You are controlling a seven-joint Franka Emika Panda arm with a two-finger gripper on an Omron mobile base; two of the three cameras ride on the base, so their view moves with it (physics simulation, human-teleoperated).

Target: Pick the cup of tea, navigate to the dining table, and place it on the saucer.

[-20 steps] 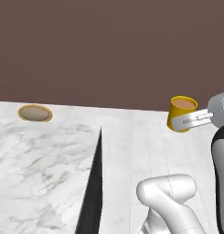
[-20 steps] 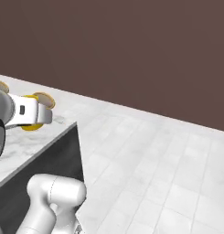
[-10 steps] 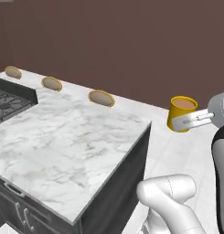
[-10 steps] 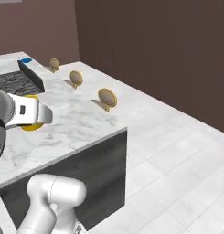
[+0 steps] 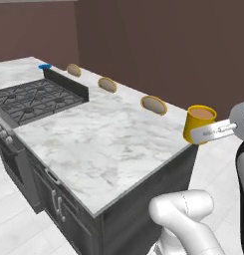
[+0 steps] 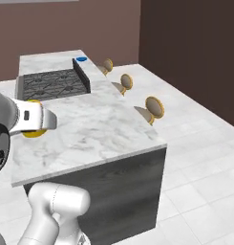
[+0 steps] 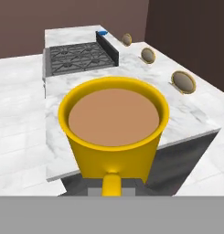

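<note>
- The end effector [image 5: 205, 133] is clamped on the cup of tea [image 5: 200, 124], at right of the left base view, off the tabletop [image 5: 108, 134] corner.
- Rigid, brim-full: I'd keep it level.
- The saucer [image 5: 44, 66] sits upper left, far end.

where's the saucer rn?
The saucer sits at the far end of the dining table, beyond the cooktop and its raised back edge; in the right base view it's top-centre.

Arm [image 5: 185, 219] glossy white, rounded tubular links; dark grey joint [image 6: 0, 148] at one segment; hand block [image 6: 30, 117] white, boxy, small dark marks on its side.
</note>
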